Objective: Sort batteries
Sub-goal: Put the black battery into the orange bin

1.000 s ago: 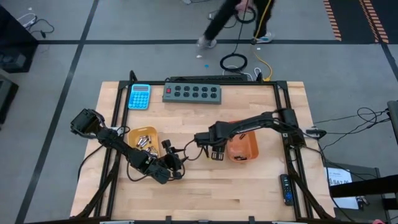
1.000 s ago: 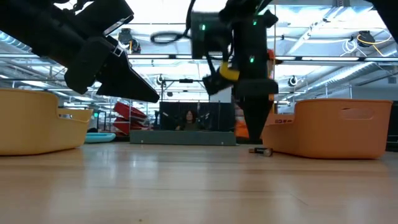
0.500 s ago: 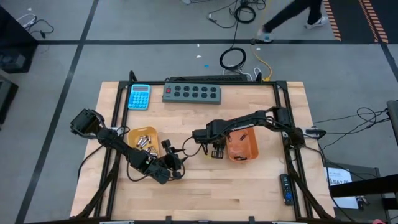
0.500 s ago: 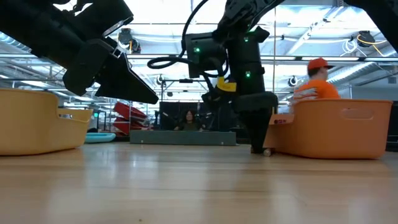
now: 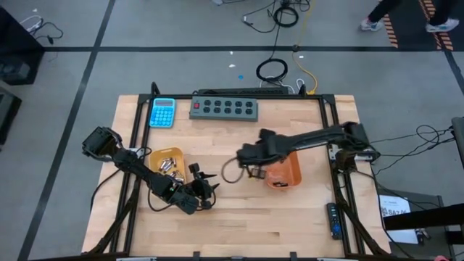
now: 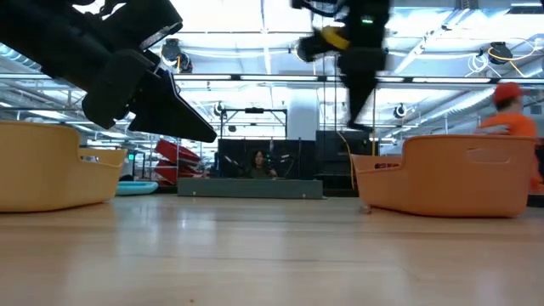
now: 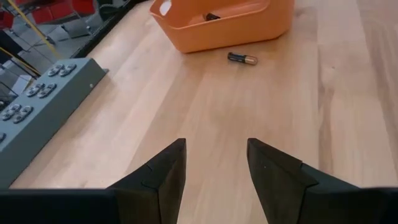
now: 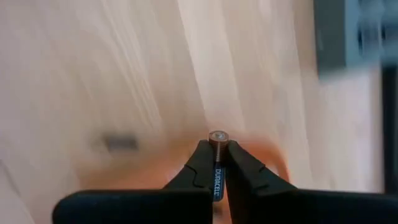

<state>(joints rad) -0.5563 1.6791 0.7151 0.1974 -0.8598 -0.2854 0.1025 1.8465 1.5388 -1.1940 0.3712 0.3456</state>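
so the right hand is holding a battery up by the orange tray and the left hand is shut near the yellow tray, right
Not quite: the left hand is open, as the left wrist view shows, its fingers apart over bare table. The rest stands: the right hand is shut on a battery by the orange tray, and the left hand sits near the yellow tray.

A blue calculator (image 5: 163, 112) and a grey power strip (image 5: 224, 108) lie side by side at the desk's (image 5: 304, 217) far edge. A person in an orange cap (image 6: 510, 91) shows beyond it.
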